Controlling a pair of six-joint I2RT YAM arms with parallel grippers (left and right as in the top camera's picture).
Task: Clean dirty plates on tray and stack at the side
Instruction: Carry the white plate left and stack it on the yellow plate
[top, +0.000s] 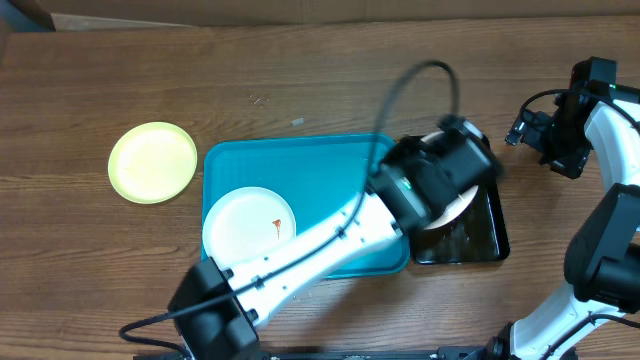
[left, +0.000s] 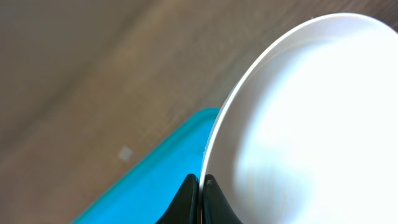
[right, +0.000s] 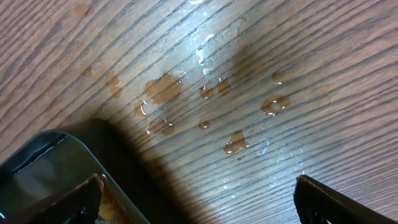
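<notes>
White plate, smooth, glossy, round. Its rim is pinched between the closed fingers of the left gripper; only the left wrist view shows this grip. Overhead places it over the black tray, just right of the blue tray. A second white plate with a red smear lies in the blue tray. Yellow-green plate on the wood table, left. Right gripper spread wide. The right wrist view alone shows water drops on the grain.

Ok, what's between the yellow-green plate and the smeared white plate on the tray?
Only a thin strip of bare table and the tray's left rim, nothing loose. The overhead view shows it.
</notes>
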